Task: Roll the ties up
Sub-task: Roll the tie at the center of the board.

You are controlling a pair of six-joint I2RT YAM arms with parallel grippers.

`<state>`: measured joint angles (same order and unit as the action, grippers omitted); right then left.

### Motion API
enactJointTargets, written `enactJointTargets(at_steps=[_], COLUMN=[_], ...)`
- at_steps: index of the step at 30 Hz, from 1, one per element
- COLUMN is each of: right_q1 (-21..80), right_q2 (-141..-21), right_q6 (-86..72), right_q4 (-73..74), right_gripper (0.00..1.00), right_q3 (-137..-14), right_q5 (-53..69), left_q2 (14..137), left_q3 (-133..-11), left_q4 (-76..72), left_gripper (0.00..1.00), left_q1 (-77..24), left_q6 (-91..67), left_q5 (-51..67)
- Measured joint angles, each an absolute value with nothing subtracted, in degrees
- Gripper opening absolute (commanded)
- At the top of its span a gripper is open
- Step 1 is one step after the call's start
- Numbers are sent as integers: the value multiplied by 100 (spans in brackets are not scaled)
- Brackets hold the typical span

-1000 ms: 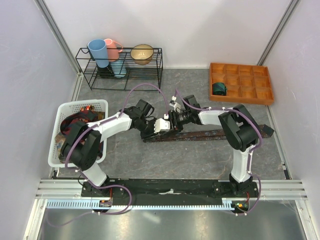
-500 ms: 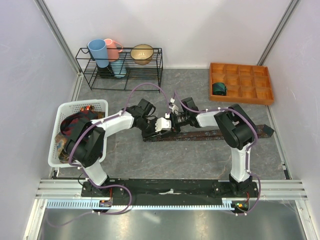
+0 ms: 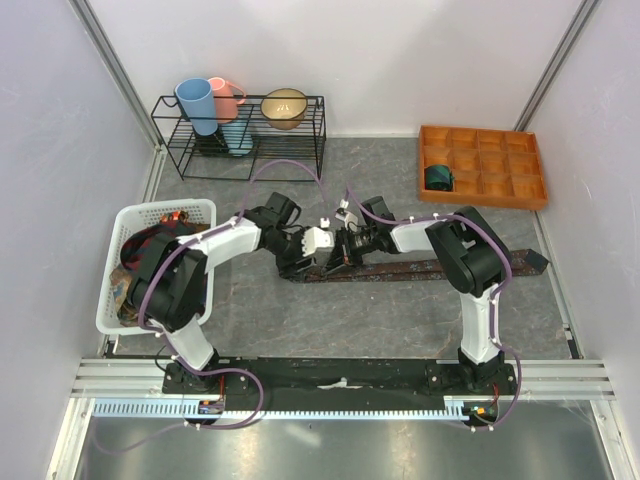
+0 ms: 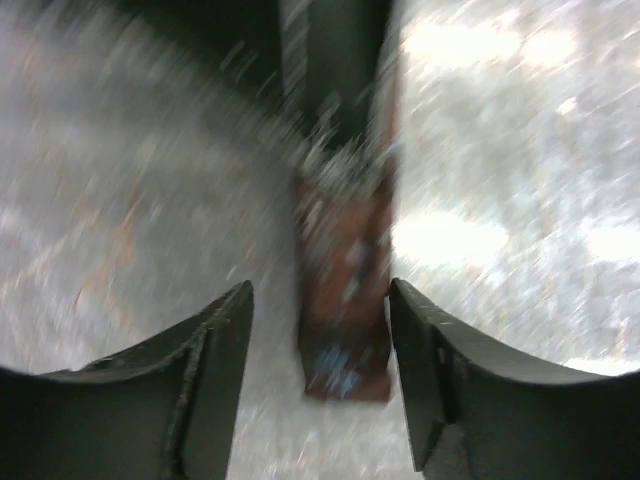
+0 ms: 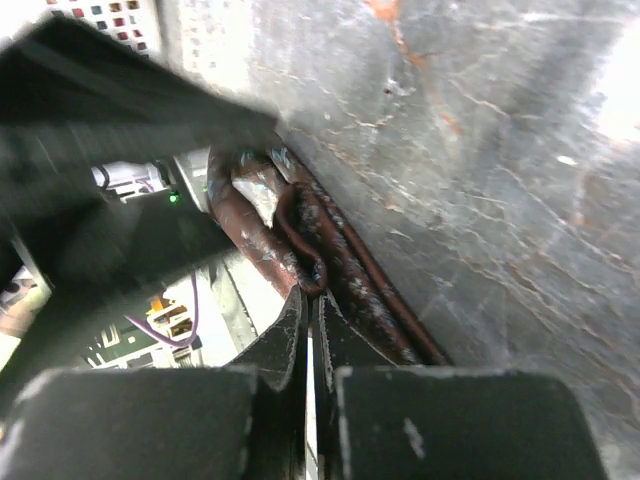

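One teal tie (image 3: 437, 178) is stowed rolled, other ties (image 3: 165, 228) are heaped in the basket (image 3: 200, 208), and the barely curled maroon tie (image 3: 420, 268) is straddled by the parted, empty left gripper (image 4: 320, 290) and touched by the closed right gripper (image 5: 308, 300).

Left wrist view smeared by motion blur, maroon-brown tie (image 4: 345, 300) lost at 12 o'clock under a dark blurred shape (image 4: 340, 60), in the right wrist view right gripper (image 5: 309, 297) fingers cut off at 6 o'clock, unclear whether their tips pinch the tie's fold, heaped ties (image 3: 140, 243) in the basket (image 3: 196, 206) too small to tell apart.
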<state>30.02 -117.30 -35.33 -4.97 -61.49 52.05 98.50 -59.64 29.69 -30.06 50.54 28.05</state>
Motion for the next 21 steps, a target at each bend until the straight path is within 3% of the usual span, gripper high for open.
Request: enactJointTargets(at_steps=[5,13,21], right_q1=[2987,2982,2969], right_q2=[-11819,-11902,-11913], right_q6=[-3395,-3315,-3304], right_q4=[-353,-211,-180], right_gripper=[0,0,1], right_q3=[-6191,-6285,-6311], right_q5=[5087,5096,5096], left_q2=[9638,9568,9581], left_q3=[-5728,-5564,-5581], left_q4=[3011,3116,3170], left_gripper=[68,67,42], left_q1=[-2491,-2521,-2552], left_q6=[5293,5557,5616], left_q5=[2751,2762,2923])
